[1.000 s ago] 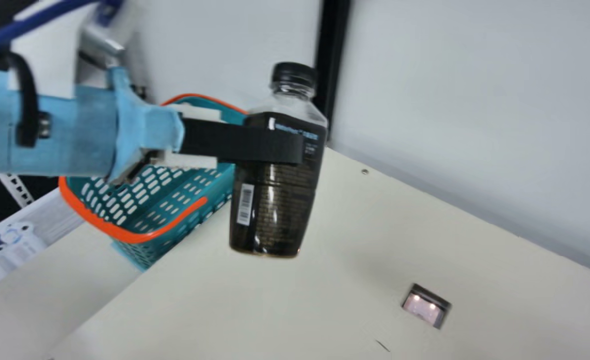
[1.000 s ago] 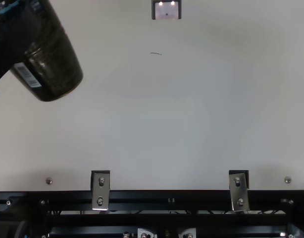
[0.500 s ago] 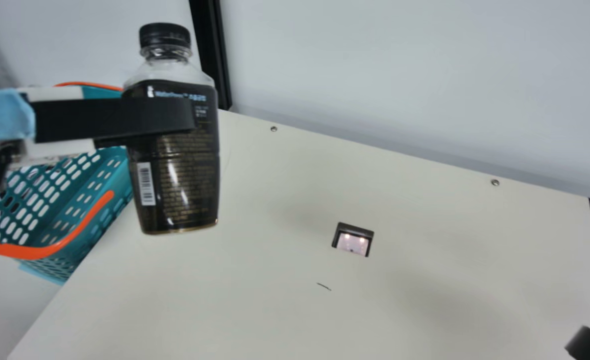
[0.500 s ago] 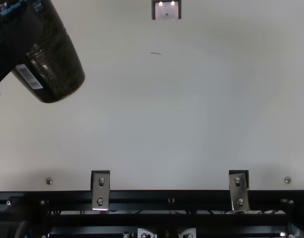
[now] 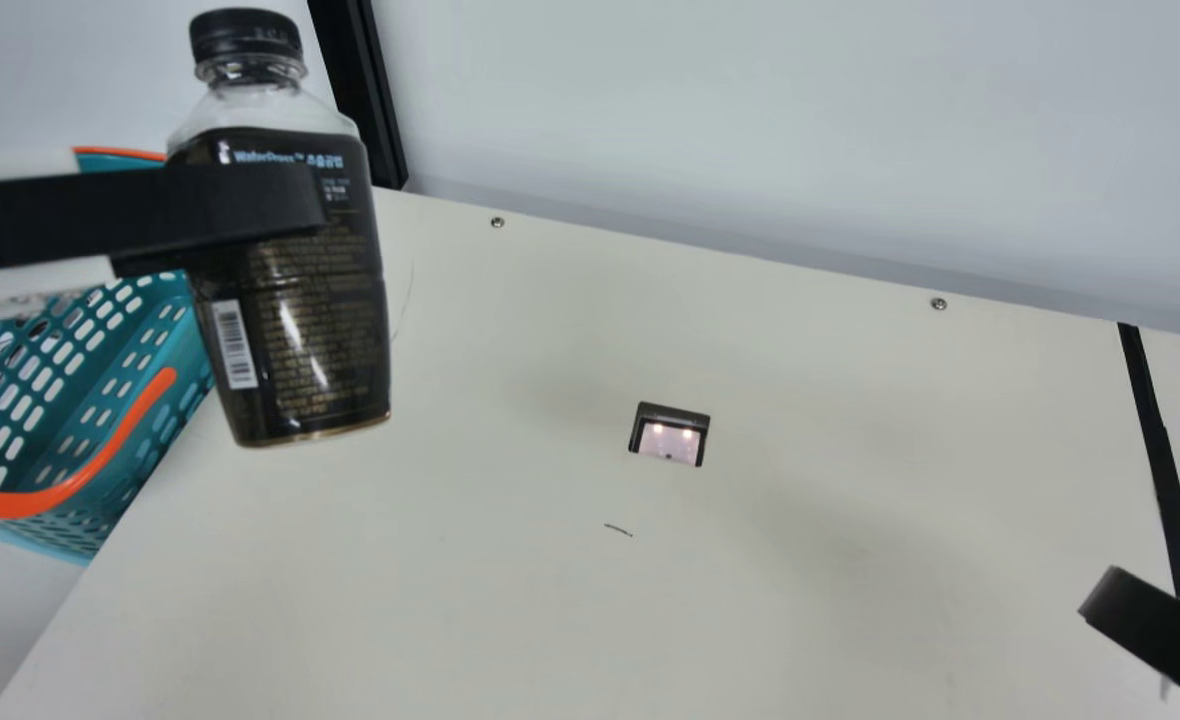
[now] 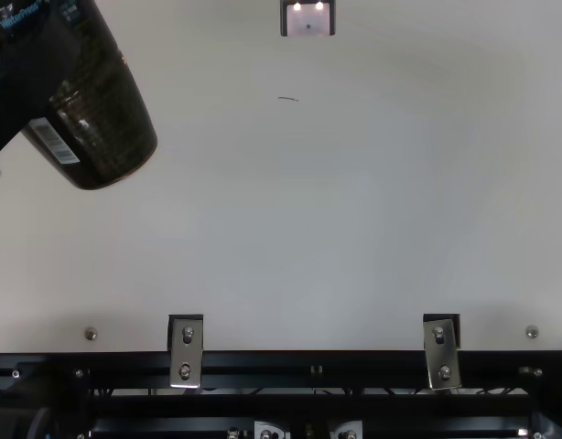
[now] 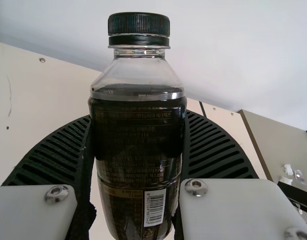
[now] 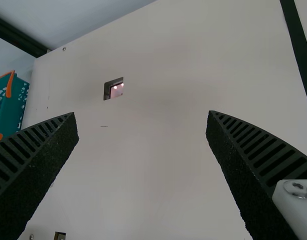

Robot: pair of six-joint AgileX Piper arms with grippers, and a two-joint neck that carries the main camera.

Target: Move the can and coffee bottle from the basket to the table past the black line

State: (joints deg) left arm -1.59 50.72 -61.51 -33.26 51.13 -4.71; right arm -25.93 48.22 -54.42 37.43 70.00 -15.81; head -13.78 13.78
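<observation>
Left gripper, at about ten o'clock in the main view, is parted just the width of the coffee bottle and holds it around the label. The bottle is raised off the table, its black cap pointing between eleven and twelve o'clock, its base between five and six. At nine o'clock, behind the bottle, sits the teal basket with its orange rim. The black line runs down past three o'clock, well apart from the bottle. Toward four, one finger of the right gripper crosses that line in the view. A small recess with two lights lies just off centre, toward half past four.

From the top view, the bottle hangs at ten o'clock, barcode label showing; the recess is at twelve, and a black frame spans six.

Left wrist view: the left gripper has a ribbed pad against each side of the bottle, below its clear shoulders. Dark liquid fills it up to those shoulders.

Right wrist view: the right gripper stands wide open, with nothing between its fingers.
</observation>
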